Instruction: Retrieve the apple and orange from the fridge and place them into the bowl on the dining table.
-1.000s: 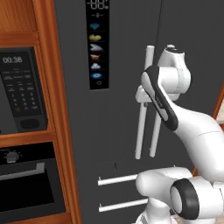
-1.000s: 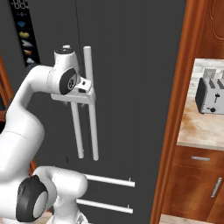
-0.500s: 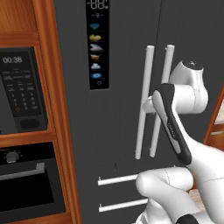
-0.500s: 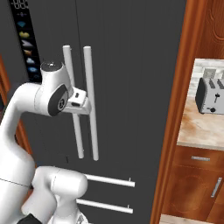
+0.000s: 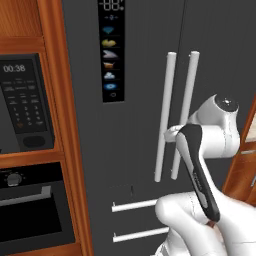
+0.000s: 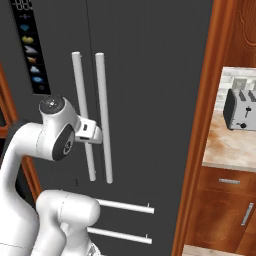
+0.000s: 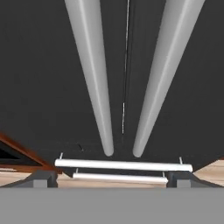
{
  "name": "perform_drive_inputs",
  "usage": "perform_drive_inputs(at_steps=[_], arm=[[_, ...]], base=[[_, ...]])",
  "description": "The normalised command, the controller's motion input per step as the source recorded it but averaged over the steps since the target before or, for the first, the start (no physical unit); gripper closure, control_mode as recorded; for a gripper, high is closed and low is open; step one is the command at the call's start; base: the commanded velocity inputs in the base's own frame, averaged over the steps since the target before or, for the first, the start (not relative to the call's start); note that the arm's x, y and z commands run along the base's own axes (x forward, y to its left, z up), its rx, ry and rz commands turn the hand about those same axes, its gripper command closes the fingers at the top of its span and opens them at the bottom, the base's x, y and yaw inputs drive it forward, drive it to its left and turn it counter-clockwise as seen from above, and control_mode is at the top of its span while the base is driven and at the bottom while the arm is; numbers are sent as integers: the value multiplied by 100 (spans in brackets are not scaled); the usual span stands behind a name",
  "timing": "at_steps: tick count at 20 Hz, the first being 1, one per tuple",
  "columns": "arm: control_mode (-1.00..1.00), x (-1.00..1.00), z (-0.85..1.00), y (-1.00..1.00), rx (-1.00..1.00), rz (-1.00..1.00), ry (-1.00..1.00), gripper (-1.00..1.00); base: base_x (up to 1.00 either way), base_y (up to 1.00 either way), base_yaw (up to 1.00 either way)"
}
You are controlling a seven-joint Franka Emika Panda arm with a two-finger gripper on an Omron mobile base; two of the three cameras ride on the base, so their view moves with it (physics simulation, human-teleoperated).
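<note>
The fridge (image 5: 135,125) (image 6: 150,100) (image 7: 39,87) is a dark grey front with both doors shut. Two long white bar handles (image 5: 165,115) (image 6: 101,100) (image 7: 89,65) stand side by side along the seam between the doors. My gripper (image 6: 97,135) (image 7: 111,180) hovers close in front of the lower half of these handles. It is open, its fingertips (image 7: 41,179) are set wide apart, and nothing is between them. In the left base view my own forearm covers most of the hand. The apple, orange, bowl and dining table are out of view.
Two horizontal white drawer handles (image 5: 135,205) (image 6: 122,206) (image 7: 122,165) run below the doors. A black microwave (image 5: 25,105) and oven (image 5: 35,205) sit in wood at the left. At the right, a wooden post (image 6: 200,125) borders a counter (image 6: 225,150) with a toaster (image 6: 240,102).
The hand has dropped from the upper part of the bar handles to their lower half and drawn slightly back. The jaws have spread a little wider. The fridge doors stay shut.
</note>
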Motion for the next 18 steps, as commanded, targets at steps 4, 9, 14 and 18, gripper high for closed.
perform_drive_inputs(at_steps=[4,9,14,18], arm=[[-100,-35,-20,0,0,0,-5,-100],[-100,-42,-7,0,0,0,-6,-100],[-100,-39,0,0,0,0,-10,-100],[-100,-23,0,0,0,0,-30,-100]], base=[[0,0,0],[0,0,0],[0,0,0],[0,0,0]])
